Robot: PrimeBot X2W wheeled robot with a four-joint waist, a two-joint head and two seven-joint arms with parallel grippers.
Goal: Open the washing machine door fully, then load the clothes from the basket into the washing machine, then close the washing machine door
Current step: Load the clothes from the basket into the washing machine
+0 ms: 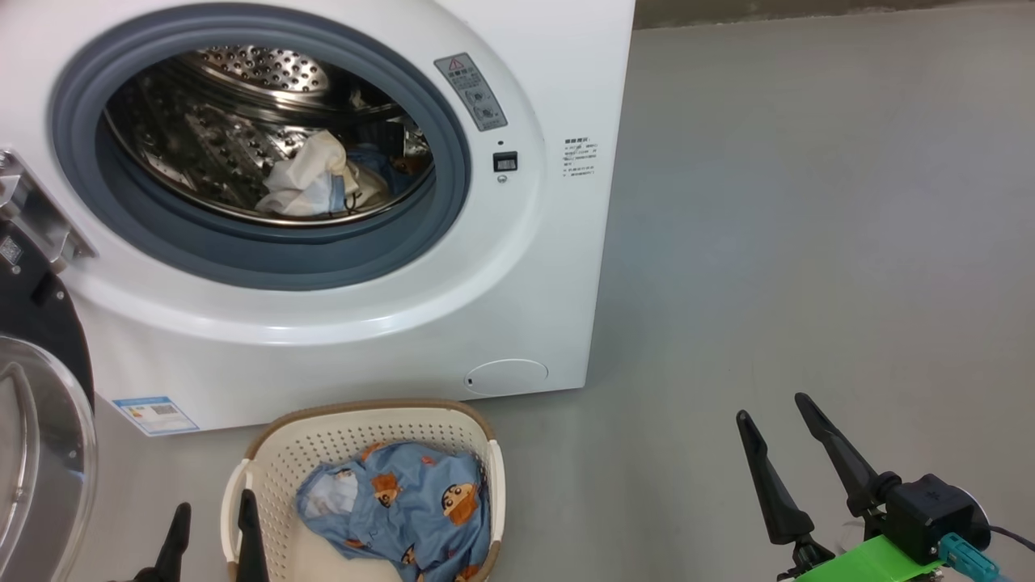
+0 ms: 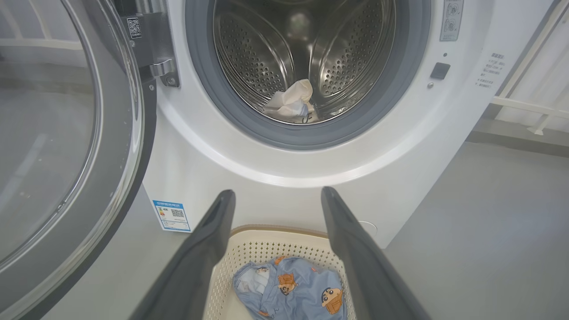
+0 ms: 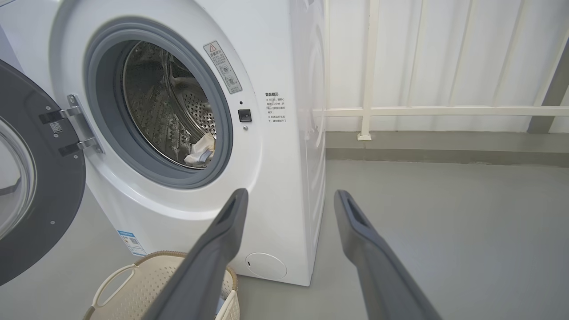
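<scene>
Clothes: blue garment [image 1: 404, 505] crumpled in the basket [image 1: 364, 408], which stands on the floor [image 1: 808, 242] just before the washing machine [image 1: 517, 267]; cream cloth [image 1: 311, 182] lying in the drum [image 1: 242, 121]. Machine's door [image 1: 40, 436] swung open to the left. Grippers: left gripper [image 1: 213, 501], fingers spread wide, empty, at the basket's near left side, garment just right of it; right gripper [image 1: 772, 406], fingers spread wide, empty, above bare floor, well apart to the basket's right.

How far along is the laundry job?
Done: the round black-rimmed glass door stands open, and a cream cloth lies in the steel drum. In hand: nothing; the left tool and right tool are open and empty. Remaining: the light-blue printed garment in the cream perforated plastic basket, then closing the door.
</scene>
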